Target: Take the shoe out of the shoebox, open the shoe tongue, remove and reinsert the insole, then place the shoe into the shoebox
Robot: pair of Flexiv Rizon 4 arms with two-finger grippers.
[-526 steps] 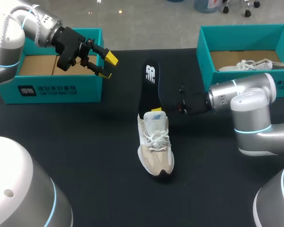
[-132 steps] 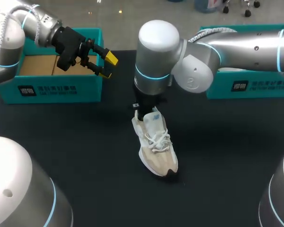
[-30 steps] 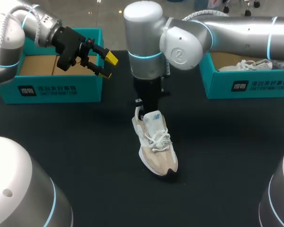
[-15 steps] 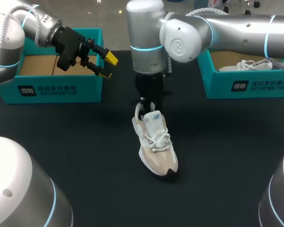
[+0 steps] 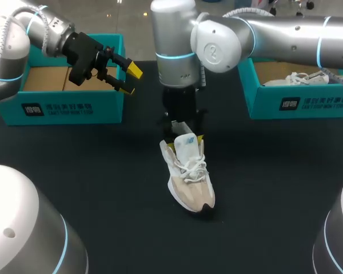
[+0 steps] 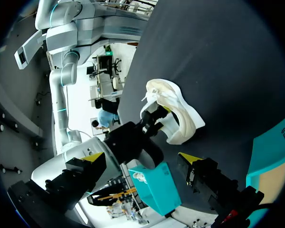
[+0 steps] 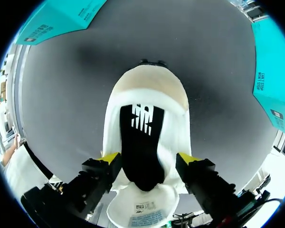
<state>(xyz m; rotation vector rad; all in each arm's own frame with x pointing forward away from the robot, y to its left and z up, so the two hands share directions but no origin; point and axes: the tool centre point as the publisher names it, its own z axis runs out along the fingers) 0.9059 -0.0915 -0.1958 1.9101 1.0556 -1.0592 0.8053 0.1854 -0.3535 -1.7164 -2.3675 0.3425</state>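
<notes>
Release is seen: the right gripper [image 5: 185, 143] is now spread wide astride the beige-and-white sneaker [image 5: 191, 182]; the black foam insole [image 7: 140, 142] is reseated inside; boxing remains.

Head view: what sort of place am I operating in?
Probably a robot test bench for shoe packing: black table, two teal cardboard shoeboxes at left and right, a beige-and-white lace-up sneaker.

Insole [image 7: 141, 142] now inside shoe [image 5: 190, 177]; right fingers [image 7: 109, 158] spread apart, straddling shoe opening.
</notes>
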